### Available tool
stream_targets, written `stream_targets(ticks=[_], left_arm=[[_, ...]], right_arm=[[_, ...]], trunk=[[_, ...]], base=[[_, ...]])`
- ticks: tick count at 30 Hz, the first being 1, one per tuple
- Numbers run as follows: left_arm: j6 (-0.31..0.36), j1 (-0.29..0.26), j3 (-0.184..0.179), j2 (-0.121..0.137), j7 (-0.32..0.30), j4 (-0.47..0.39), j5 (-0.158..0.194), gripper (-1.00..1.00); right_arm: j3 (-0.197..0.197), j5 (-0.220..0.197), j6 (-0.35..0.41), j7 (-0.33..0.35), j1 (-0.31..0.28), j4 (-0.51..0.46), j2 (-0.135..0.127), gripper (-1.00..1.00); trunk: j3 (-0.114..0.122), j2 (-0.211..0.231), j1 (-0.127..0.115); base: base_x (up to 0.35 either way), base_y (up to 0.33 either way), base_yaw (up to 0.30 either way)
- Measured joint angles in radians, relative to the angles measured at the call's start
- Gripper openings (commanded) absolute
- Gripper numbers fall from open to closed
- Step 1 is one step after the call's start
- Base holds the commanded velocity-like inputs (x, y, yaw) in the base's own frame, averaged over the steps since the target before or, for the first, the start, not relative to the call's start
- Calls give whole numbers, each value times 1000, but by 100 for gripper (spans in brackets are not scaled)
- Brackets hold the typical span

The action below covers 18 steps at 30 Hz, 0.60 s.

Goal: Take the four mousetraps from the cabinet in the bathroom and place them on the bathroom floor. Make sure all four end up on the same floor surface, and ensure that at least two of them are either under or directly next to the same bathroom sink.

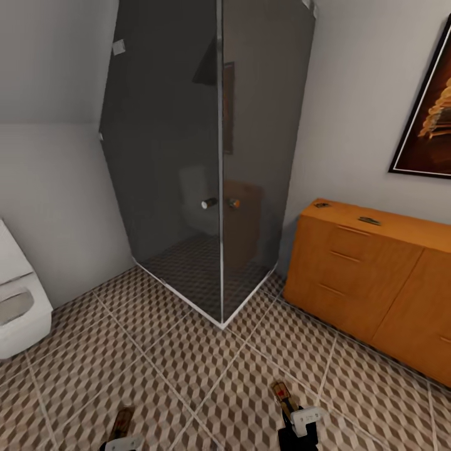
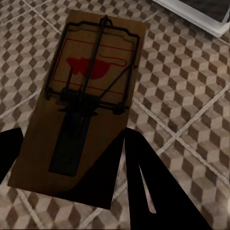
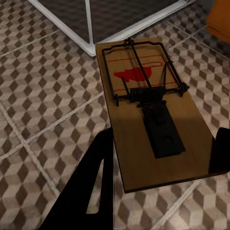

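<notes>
Each of my grippers is shut on a mousetrap held above the cube-patterned bathroom floor (image 1: 188, 351). In the left wrist view, a tan mousetrap (image 2: 86, 96) with a red mouse print sits between the black fingers (image 2: 148, 187) of my left gripper (image 2: 72, 163). My right gripper (image 3: 160, 163) clamps a second mousetrap (image 3: 148, 110) by its near end. The head view has both at the lower edge: left gripper (image 1: 123, 438), right gripper (image 1: 294, 416). Two more mousetraps (image 1: 322, 204) (image 1: 369, 220) lie on top of the orange cabinet (image 1: 363, 275). The sink is out of view.
A dark glass shower enclosure (image 1: 213, 156) with a white base rim stands straight ahead in the corner. A white toilet (image 1: 19, 300) is at the left wall. A framed picture (image 1: 432, 119) hangs above the cabinet. Open tiled floor lies between me and the shower.
</notes>
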Motion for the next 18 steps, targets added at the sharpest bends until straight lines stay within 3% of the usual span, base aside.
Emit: stream_targets(ticks=[18], left_arm=[[0,0,0,0,0,0,0,-100]], right_arm=[[0,0,0,0,0,0,0,-100]], trunk=[[0,0,0]], base=[[-125,0,262]])
